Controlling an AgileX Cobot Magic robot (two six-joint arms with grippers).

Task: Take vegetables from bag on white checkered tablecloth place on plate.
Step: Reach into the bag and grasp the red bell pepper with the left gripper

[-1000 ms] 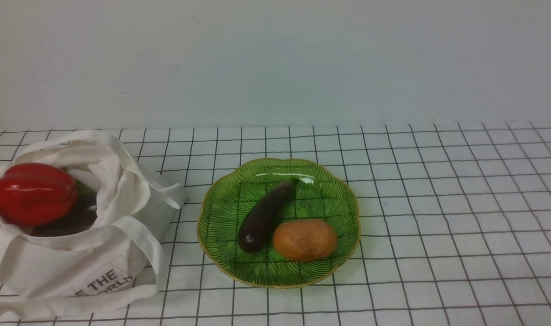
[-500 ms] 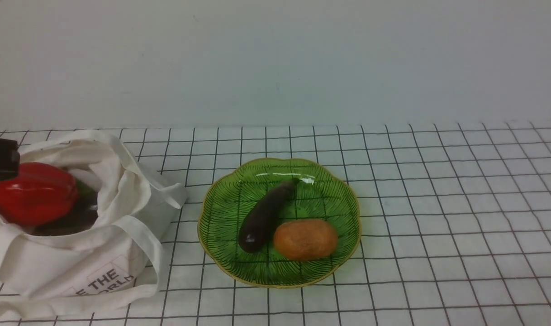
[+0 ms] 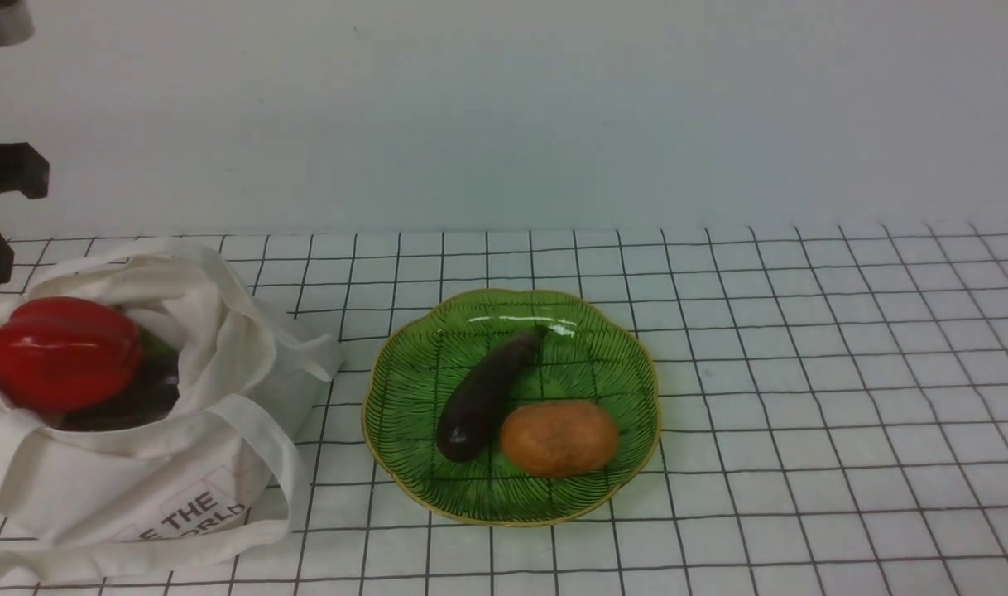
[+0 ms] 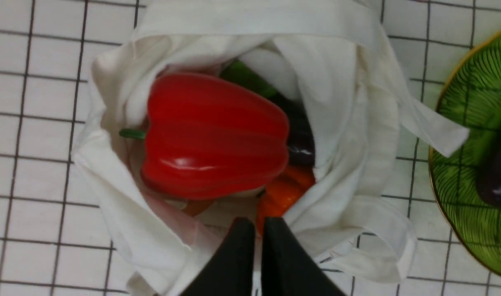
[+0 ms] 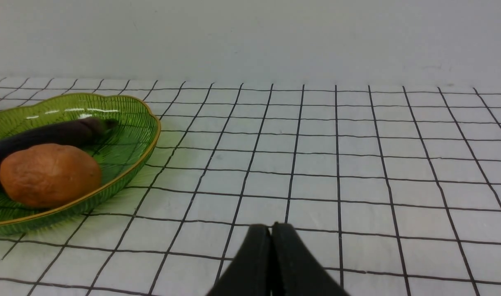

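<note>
Red bell pepper (image 4: 215, 135) lying uppermost in the open bag (image 3: 181, 463), not yet being gripped, with dark, orange and green produce showing beneath. Eggplant (image 3: 483, 397) and potato (image 3: 559, 439) already resting on the plate (image 3: 587, 356), near the bag on the checkered tablecloth (image 3: 802, 372). Left gripper (image 4: 259, 224) hovering over the bag mouth, fingers together, empty; right gripper (image 5: 270, 228) idling low over bare cloth, likewise closed. Judging by contents, roughly midway.

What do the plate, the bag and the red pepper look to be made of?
Plate: likely glass, translucent green with glossy highlights; the tablecloth grid shows through it, rim gold-coloured. Bag: soft off-white cloth, matte, creased and slumped. Red pepper: smooth, very glossy skin; real or plastic cannot be told.
</note>
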